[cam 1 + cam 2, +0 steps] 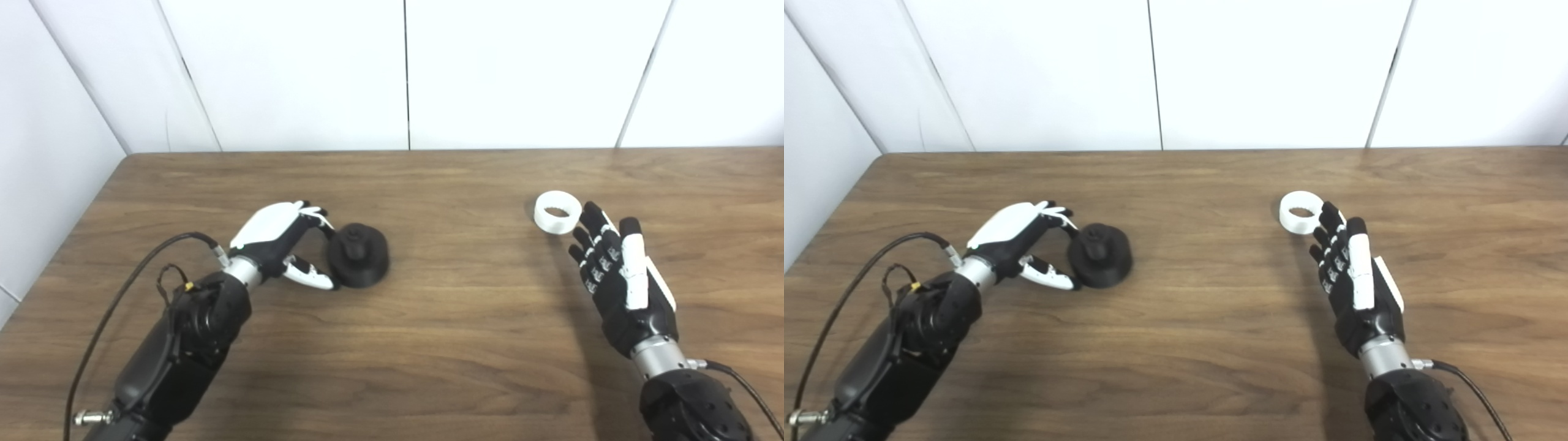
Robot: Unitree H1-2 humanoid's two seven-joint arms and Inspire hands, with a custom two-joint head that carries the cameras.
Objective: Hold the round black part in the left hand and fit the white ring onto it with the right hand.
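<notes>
The black part (pixel 358 255) sits flat on the table (pixel 429 343) at about 9 o'clock from the table's middle, a squat round disc with a raised knob on top. The left hand (pixel 278 242) is at its 9 o'clock side, fingers and thumb apart and curled around the near rim, seemingly touching the edge but not yet clamped on it. The ring (pixel 557 212) lies flat at about 2 o'clock, hole up, with the right hand (pixel 618 275) raised at its 5 o'clock; that hand is flat, fingers spread, holding nothing, fingertips well above the table, not touching the ring. Both pieces look like rigid moulded or printed plastic, probably light and stiff, not fragile; the ring's smooth wall could slip or skid on the wood when nudged. The part is best pinched across its rim, leaving the knob free; the ring is best taken across its outer wall. No brand, label or writing can be read anywhere.
</notes>
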